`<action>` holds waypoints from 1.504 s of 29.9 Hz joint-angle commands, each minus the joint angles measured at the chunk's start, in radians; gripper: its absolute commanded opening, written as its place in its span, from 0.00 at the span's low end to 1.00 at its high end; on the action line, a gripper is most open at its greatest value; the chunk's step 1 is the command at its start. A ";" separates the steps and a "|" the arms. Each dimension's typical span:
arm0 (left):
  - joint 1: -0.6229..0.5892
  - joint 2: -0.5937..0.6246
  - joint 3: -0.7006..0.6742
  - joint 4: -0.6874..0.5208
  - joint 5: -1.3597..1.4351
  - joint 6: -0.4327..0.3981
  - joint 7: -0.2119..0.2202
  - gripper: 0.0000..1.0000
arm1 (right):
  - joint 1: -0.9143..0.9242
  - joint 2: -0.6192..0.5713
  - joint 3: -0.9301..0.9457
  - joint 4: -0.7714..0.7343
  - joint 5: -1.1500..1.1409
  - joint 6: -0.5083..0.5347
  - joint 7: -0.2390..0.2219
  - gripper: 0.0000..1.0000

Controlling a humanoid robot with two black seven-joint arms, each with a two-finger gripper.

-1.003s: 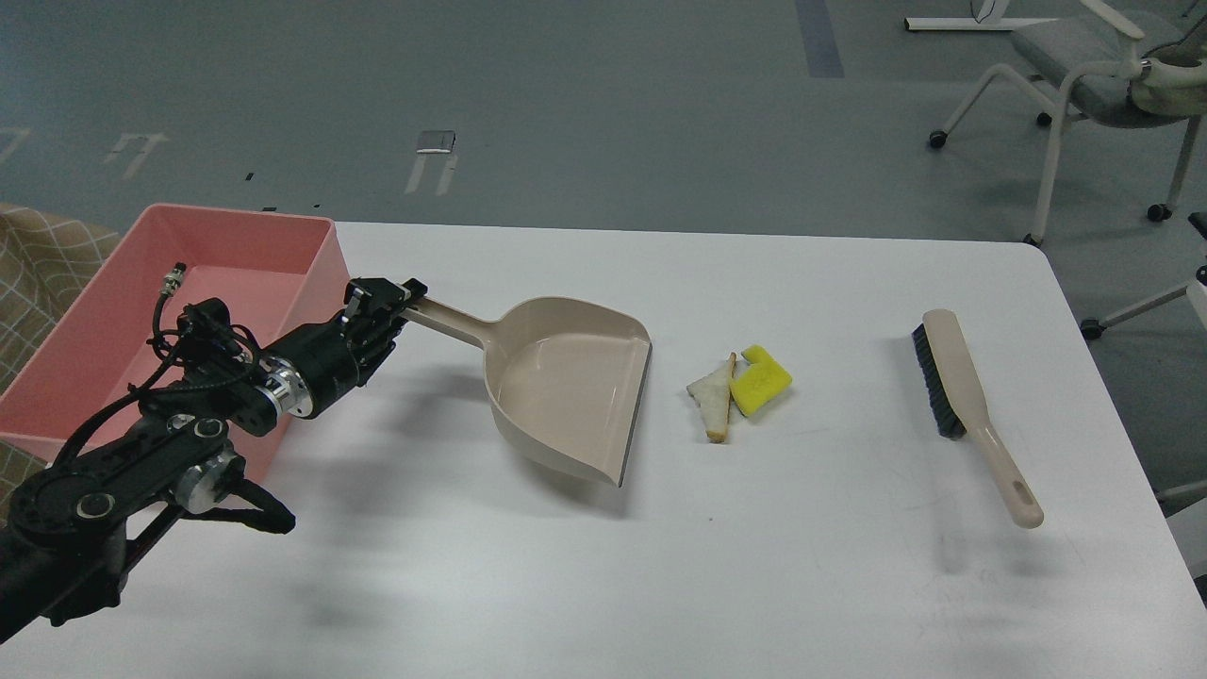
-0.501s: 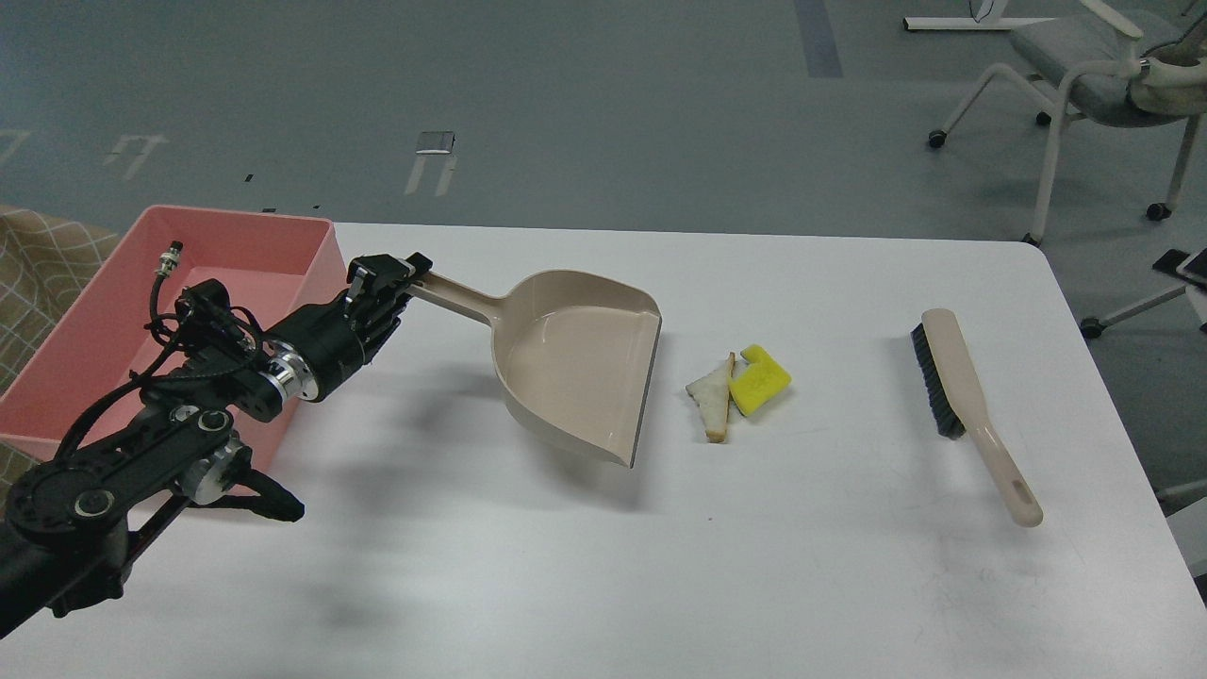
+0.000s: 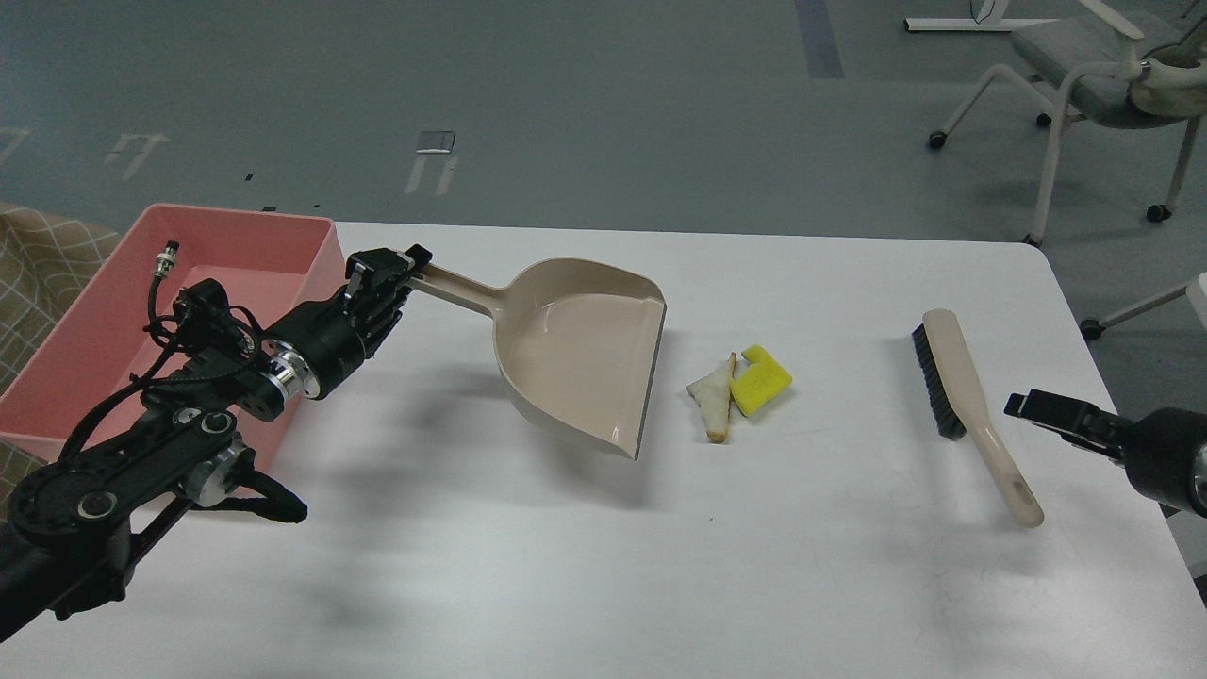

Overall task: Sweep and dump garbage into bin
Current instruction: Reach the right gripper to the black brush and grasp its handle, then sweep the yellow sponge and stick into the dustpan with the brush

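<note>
The garbage lies mid-table: a yellow notched foam block (image 3: 761, 381) touching a triangular white bread slice (image 3: 714, 396) on its left. My left gripper (image 3: 388, 273) is shut on the handle of a beige dustpan (image 3: 577, 349), held above the table with its open lip facing the bread, a short gap to its left. The pink bin (image 3: 113, 311) stands at the table's left edge, behind my left arm. My right gripper (image 3: 1028, 407) comes in from the right edge, close to the handle of a beige brush (image 3: 971, 405) lying on the table; its fingers cannot be told apart.
The white table (image 3: 660, 547) has rounded corners and its right edge is near the brush. An office chair (image 3: 1103, 85) stands on the floor at the back right. A checked cloth (image 3: 38, 264) lies left of the bin.
My left gripper has carried the dustpan a little to the right and higher, closer to the garbage. My right gripper has come into view at the right edge, beside the brush handle.
</note>
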 commanded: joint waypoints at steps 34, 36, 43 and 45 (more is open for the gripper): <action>0.010 0.010 0.000 0.003 -0.002 0.000 -0.020 0.00 | 0.019 0.125 -0.067 0.051 -0.205 0.000 -0.048 0.10; 0.010 0.010 -0.003 0.003 -0.003 0.000 -0.020 0.00 | 0.019 0.125 -0.065 0.050 -0.205 0.000 -0.048 0.00; 0.013 0.010 0.000 0.001 -0.003 0.000 -0.018 0.00 | 0.022 0.134 -0.059 0.056 -0.202 0.000 -0.039 0.00; 0.016 0.010 0.006 0.001 -0.003 0.000 -0.018 0.00 | 0.033 0.148 -0.062 0.059 -0.198 0.000 -0.038 0.00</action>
